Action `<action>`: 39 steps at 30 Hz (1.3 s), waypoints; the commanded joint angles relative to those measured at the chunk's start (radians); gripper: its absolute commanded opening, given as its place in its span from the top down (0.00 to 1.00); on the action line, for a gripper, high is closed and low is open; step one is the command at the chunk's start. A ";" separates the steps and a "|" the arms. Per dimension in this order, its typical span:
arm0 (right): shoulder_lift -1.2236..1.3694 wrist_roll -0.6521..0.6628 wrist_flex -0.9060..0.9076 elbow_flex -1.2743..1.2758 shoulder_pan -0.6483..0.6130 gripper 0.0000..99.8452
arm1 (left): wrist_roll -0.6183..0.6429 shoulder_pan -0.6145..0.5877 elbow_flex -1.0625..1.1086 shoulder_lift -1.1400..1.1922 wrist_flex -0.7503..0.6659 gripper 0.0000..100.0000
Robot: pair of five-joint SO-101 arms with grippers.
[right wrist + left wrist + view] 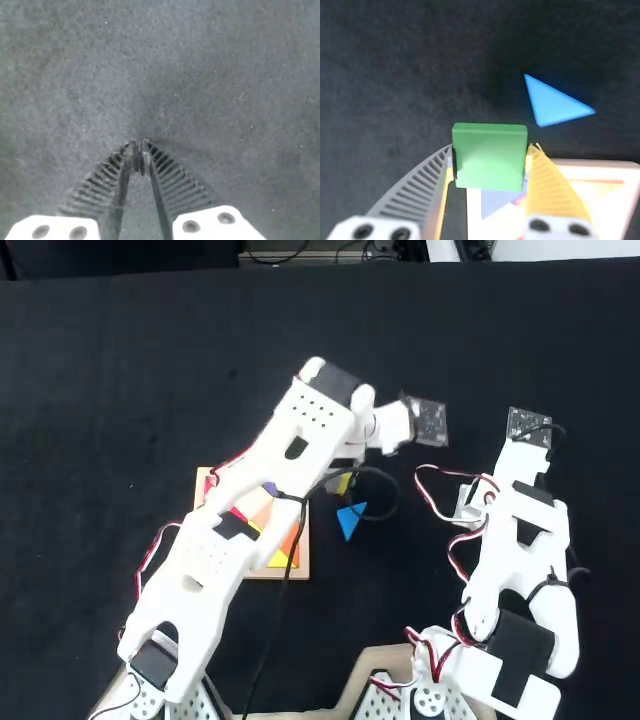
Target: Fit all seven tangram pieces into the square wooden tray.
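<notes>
Left fingers (420, 182) pinch the green square (490, 157) by the tray (605, 165) corner; dropped crooked it might jam. Right fingers (170, 182) pressed together.

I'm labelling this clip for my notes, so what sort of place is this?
Probably a robotics lab bench: white left arm and right arm at a black-clothed table, with a wooden tangram tray.

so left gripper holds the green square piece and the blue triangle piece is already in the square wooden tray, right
No: the blue triangle piece lies on the black cloth outside the square wooden tray, per the left wrist view. The left gripper does hold the green square piece.
</notes>
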 commanded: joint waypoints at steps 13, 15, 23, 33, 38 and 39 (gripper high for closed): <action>0.004 0.009 0.009 -0.053 -0.018 0.99 | 0.591 -0.334 0.295 -0.339 0.035 0.97; 0.004 0.009 0.009 -0.053 -0.018 0.99 | 0.595 -0.321 0.397 -0.433 0.035 0.97; 0.004 0.009 0.009 -0.053 -0.018 0.99 | 0.677 -0.246 0.974 -0.885 -0.100 0.97; 0.004 0.009 0.009 -0.053 -0.018 0.99 | 0.661 -0.343 1.204 -0.798 -0.434 0.97; 0.004 0.009 0.009 -0.053 -0.018 0.99 | 0.637 -0.341 1.125 -0.618 -0.442 0.97; 0.004 0.009 0.009 -0.053 -0.018 0.99 | 0.638 -0.343 1.113 -0.598 -0.442 0.97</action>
